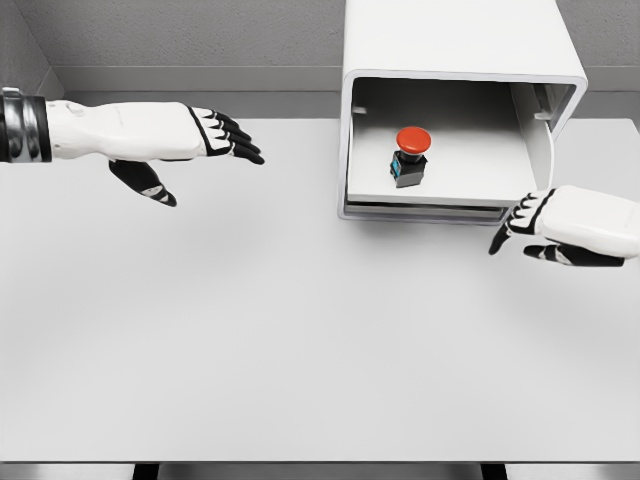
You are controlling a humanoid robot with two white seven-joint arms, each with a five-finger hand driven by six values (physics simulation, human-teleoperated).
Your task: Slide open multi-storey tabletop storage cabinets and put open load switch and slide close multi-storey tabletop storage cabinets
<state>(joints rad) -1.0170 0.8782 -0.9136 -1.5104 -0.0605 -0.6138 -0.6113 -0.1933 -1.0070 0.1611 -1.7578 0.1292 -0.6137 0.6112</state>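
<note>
Switch (pixel 410 156) seated in open drawer (pixel 440 195) of cabinet (pixel 455 45).
Right hand (pixel 560 225), fingers released, at drawer's front corner; left hand (pixel 190 140) released, well left of cabinet. Off-centre push could skew drawer, toppling switch.

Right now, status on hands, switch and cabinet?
Left hand open, hovering left of cabinet. Right hand open at the drawer's front right corner. Red-button switch sits in the open drawer. Nothing blocking.
</note>
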